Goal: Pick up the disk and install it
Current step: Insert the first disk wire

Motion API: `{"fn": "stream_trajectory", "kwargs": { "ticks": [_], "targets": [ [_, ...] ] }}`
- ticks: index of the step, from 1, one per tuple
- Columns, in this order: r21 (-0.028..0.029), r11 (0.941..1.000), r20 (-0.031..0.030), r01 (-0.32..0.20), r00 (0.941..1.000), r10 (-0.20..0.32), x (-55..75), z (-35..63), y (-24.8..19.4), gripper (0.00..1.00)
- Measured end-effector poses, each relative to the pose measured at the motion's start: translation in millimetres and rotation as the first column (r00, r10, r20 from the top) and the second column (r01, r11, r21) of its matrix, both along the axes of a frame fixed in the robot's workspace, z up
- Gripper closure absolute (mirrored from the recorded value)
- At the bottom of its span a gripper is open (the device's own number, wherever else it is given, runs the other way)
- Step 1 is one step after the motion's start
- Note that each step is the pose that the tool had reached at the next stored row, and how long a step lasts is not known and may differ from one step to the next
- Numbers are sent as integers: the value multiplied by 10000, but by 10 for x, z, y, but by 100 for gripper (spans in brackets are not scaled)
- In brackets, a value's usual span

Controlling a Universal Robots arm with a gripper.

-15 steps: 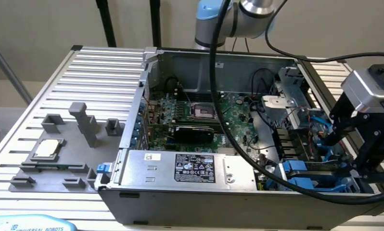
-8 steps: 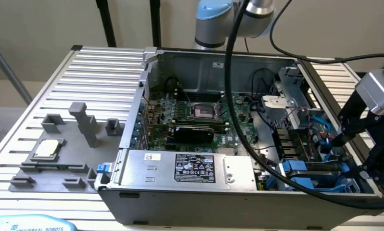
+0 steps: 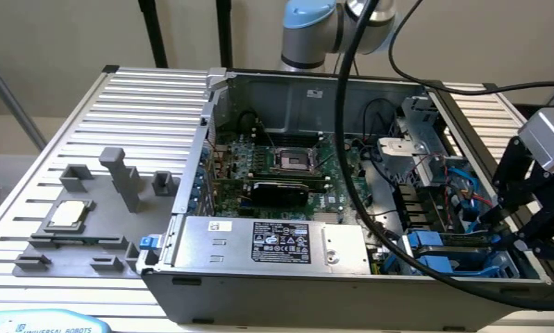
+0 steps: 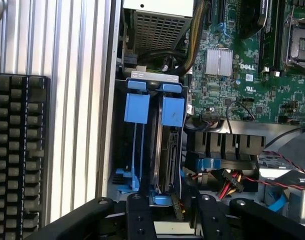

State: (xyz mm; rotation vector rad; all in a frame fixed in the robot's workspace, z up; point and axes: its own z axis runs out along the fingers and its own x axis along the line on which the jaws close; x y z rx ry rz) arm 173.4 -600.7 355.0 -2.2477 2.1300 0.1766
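Even diffuse room light, bright sheen on ribbed table (image 3: 157, 90), soft shadows, case (image 3: 287, 94) interior darker, disk (image 4: 166, 150) shaded in its drive bay (image 4: 121, 150), pale glare on heatsink (image 4: 219, 62).

Probably a robotics lab: opened computer case (image 3: 305, 295) on a slatted aluminium bench (image 3: 157, 97), robot arm (image 3: 309, 31) behind.

The black hand (image 4: 172, 202) is cut off by the picture's edge in the wrist view, so of its spread fingers (image 4: 137, 212) only the ends can be seen. In the exterior view the right edge cuts it too. The silver-grey disk in a bright blue plastic frame (image 4: 167, 150) stands edge-on in its bay, with its label hidden. The black keyboard (image 4: 17, 150) is cut off at the edge. On the large silver box (image 3: 203, 239), the print of the black label (image 3: 282, 243) is too small to read.
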Motion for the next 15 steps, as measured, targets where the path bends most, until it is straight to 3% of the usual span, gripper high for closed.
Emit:
{"fn": "stream_trajectory", "kwargs": {
  "ticks": [2, 5, 7, 9, 12, 15],
  "targets": [
    [43, 10000, 2, -84, 10000, 84, 1, -13, -4, 61],
    [194, 9996, 39, -196, 9998, 195, 2, -29, -7, 61],
    [320, 9992, 98, -248, 9997, 245, 1, -33, -7, 61],
    [412, 9987, 187, -305, 9994, 298, 1, -40, -7, 61],
    [476, 9981, 329, -390, 9988, 375, -1, -43, -7, 61],
    [480, 9978, 437, -457, 9981, 436, -9, -44, -7, 61]
  ]
}}
